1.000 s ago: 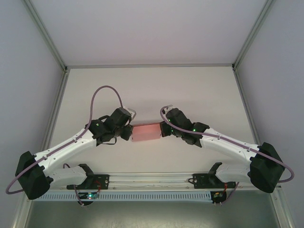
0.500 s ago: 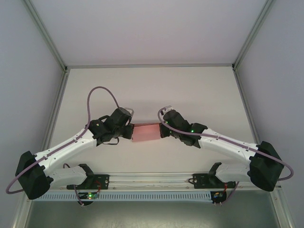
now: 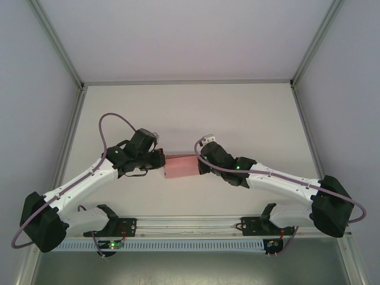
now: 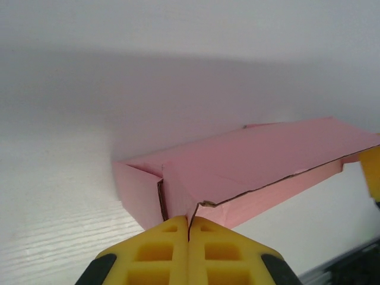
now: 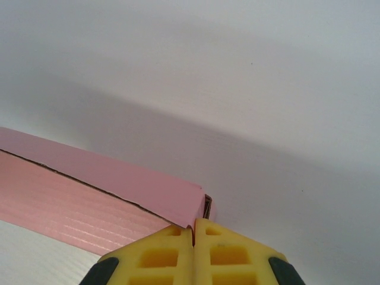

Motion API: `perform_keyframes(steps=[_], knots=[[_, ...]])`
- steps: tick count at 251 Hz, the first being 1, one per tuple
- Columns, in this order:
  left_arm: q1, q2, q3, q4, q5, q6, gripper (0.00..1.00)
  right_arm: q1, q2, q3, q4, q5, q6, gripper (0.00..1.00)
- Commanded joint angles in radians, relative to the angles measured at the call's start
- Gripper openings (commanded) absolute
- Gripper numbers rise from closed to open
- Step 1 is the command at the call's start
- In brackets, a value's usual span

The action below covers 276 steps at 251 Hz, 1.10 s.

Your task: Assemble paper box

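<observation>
The paper box [image 3: 180, 167] is a flat pink card box, held between both arms at the table's middle. My left gripper [image 3: 162, 161] is at its left end and my right gripper [image 3: 201, 165] at its right end. In the left wrist view the yellow fingers [image 4: 160, 246] of my left gripper [image 4: 189, 224] are shut, with an edge of the paper box [image 4: 255, 157] pinched between them. The right wrist view shows my right gripper [image 5: 193, 230] shut on the end corner of the paper box [image 5: 89, 184], whose top seam runs off to the left.
The white table [image 3: 249, 119] spreads behind and to both sides of the box. Grey walls and metal frame posts [image 3: 70, 127] bound it left, right and back. A rail with the arm bases [image 3: 190, 225] runs along the near edge.
Both grippers and the box have stayed almost in place. The left arm's wrist has swung and its cable loop has moved left. The left gripper has just closed; the right grip has held.
</observation>
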Motion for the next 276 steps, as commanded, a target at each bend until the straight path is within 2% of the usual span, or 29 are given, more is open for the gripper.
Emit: perform_keyframes(steps=[1, 51, 67, 85, 149, 196, 236, 263, 276], knots=[[0.019, -0.030, -0.008, 0.061, 0.078, -0.060, 0.00, 0.016, 0.026, -0.055, -0.113, -0.038, 0.025, 0.00], [0.020, -0.003, 0.019, -0.050, -0.005, 0.064, 0.00, 0.017, 0.024, -0.061, -0.105, -0.045, 0.026, 0.00], [0.020, -0.004, -0.001, -0.046, -0.029, 0.092, 0.00, 0.017, 0.022, -0.061, -0.104, -0.041, 0.028, 0.00], [0.017, -0.009, -0.041, 0.007, -0.007, 0.143, 0.00, 0.017, 0.019, -0.066, -0.096, -0.040, 0.026, 0.00], [-0.027, -0.021, -0.172, 0.123, -0.113, 0.146, 0.00, 0.023, 0.024, -0.111, -0.007, -0.056, 0.007, 0.00], [-0.091, -0.088, -0.290, 0.234, -0.129, 0.139, 0.00, 0.034, 0.031, -0.157, 0.047, -0.065, -0.018, 0.00], [-0.144, -0.115, -0.347, 0.244, -0.174, 0.141, 0.00, 0.054, 0.014, -0.238, 0.133, -0.063, -0.048, 0.00], [-0.173, -0.104, -0.351, 0.252, -0.199, 0.143, 0.00, 0.055, -0.027, -0.265, 0.175, -0.112, -0.036, 0.00], [-0.181, -0.090, -0.344, 0.259, -0.208, 0.144, 0.00, 0.055, -0.054, -0.268, 0.194, -0.130, -0.033, 0.06]])
